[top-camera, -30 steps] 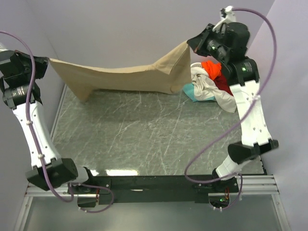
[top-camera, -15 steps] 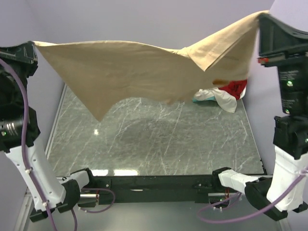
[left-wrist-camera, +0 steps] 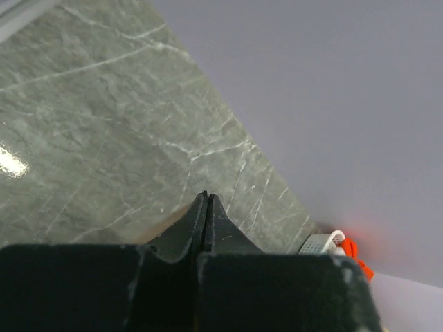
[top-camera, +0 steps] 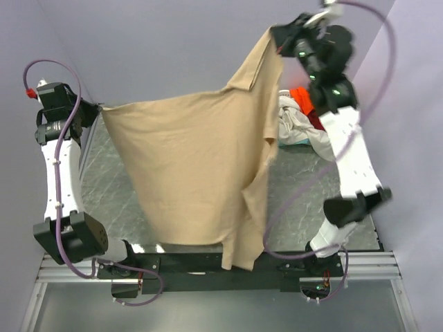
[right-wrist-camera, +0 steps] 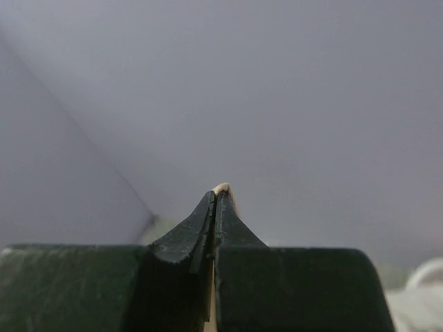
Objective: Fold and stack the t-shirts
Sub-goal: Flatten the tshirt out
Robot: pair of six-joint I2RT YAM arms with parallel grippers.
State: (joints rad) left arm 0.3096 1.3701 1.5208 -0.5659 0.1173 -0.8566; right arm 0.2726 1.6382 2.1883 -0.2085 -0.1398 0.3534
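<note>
Tan t-shirt (top-camera: 201, 173) hangs spread between and below the jaws; left gripper (top-camera: 97, 109) and right gripper (top-camera: 277, 34) are each pinched fully shut on an edge. A thin pinch could slip and drop it crumpled. Heaped shirts (top-camera: 304, 124) in the far right corner leave most of the table (top-camera: 311, 207) clear for it.

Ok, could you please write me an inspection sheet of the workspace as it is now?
Surface: glossy grey-green marbled table.
Job's things: tan t-shirt hangs spread in the air between both hands; pile of orange, cream and dark red t-shirts at the far right corner.
Clutter: nothing seen.
Hands: left hand shut on one corner of the tan t-shirt; right hand shut on another, raised higher.
Cables: purple cables loop along both arms.
Surroundings: plain lilac walls.
</note>
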